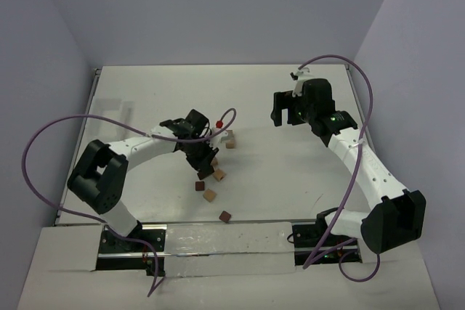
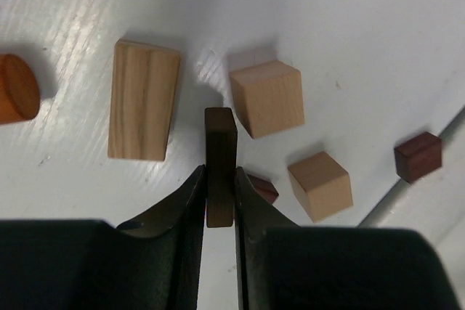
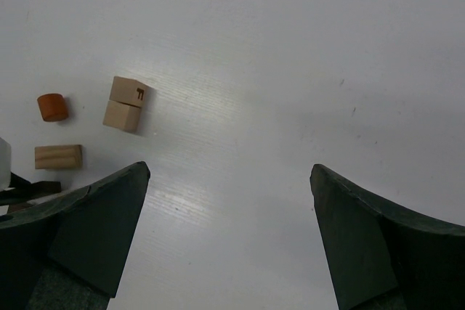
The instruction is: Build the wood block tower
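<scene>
My left gripper point(image 2: 220, 173) is shut on a dark brown bar point(image 2: 220, 143) and holds it above the table, over the loose wood blocks. Below it lie a tan bar point(image 2: 143, 99), two tan cubes point(image 2: 267, 98) point(image 2: 320, 185), a reddish-brown cube point(image 2: 418, 156), and another one point(image 2: 264, 189) half hidden by a finger. In the top view the left gripper point(image 1: 203, 156) hangs over this cluster point(image 1: 210, 194). Two pale tan cubes point(image 3: 127, 103) sit together, seemingly one on the other, as a short tower point(image 1: 229, 139). My right gripper point(image 3: 229, 172) is open and empty, off to the right point(image 1: 287, 114).
An orange-red cylinder point(image 2: 16, 88) lies left of the tan bar; it also shows in the right wrist view point(image 3: 52, 107). A reddish-brown cube point(image 1: 225, 216) sits near the table's front edge. A purple cable point(image 1: 229, 115) loops over the left gripper.
</scene>
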Robot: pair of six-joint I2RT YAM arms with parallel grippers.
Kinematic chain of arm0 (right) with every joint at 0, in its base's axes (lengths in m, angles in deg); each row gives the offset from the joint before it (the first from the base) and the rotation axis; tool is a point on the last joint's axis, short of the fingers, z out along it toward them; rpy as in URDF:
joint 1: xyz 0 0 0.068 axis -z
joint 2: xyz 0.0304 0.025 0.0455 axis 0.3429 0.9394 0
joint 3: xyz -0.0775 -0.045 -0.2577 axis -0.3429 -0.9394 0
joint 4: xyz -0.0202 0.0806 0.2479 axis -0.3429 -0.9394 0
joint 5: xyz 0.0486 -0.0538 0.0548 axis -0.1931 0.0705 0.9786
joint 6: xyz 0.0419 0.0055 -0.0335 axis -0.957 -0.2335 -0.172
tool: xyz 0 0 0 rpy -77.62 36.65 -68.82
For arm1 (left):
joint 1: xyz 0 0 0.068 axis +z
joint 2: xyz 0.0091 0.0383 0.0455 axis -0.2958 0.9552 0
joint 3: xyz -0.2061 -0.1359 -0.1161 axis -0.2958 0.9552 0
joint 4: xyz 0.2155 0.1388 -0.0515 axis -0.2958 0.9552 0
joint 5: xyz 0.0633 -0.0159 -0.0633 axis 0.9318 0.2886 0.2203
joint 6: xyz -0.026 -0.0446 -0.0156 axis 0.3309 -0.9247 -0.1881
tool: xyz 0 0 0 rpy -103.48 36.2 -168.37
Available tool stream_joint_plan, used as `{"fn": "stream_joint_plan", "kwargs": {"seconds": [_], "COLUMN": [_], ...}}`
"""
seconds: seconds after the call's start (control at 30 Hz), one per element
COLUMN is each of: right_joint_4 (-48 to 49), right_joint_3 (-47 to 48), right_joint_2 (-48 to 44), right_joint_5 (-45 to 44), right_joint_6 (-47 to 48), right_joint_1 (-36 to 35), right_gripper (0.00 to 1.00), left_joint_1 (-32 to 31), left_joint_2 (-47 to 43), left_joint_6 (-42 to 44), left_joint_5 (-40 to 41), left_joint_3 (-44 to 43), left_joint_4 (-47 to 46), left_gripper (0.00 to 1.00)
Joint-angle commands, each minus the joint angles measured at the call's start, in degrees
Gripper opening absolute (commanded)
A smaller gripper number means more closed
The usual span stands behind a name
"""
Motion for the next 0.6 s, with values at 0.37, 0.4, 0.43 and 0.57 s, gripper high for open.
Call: {"fn": "stream_joint_plan", "kwargs": {"seconds": [0.37, 0.4, 0.43, 0.57], "right_joint_4": [5.43, 4.75, 4.16, 3.49], "right_joint_3": [4.85, 6.40, 8.01, 12.09], "right_joint_2": [0.21, 1.10, 1.75, 6.67], "right_joint_5": [22.90, 23.99, 25.12, 28.84], "right_joint_6": [21.16, 22.26, 23.99, 27.49], "right_joint_1": [-5.57, -6.90, -7.79, -13.00], "right_gripper": [1.00, 1.00, 1.00, 1.00], "left_joint_1": [18.12, 19.55, 21.38, 23.76], "left_joint_2": [-20.28, -20.01, -19.53, -17.94], "left_joint_6": [-31.29, -34.69, -37.53, -48.18], "left_joint_5": [-33.63, -37.43, -39.74, -43.21], "left_joint_3": [-0.86, 0.31, 1.28, 4.34], "left_joint_4": [-14.37, -16.60, -21.34, -30.63], "left_gripper": [0.00, 0.00, 0.00, 0.00]}}
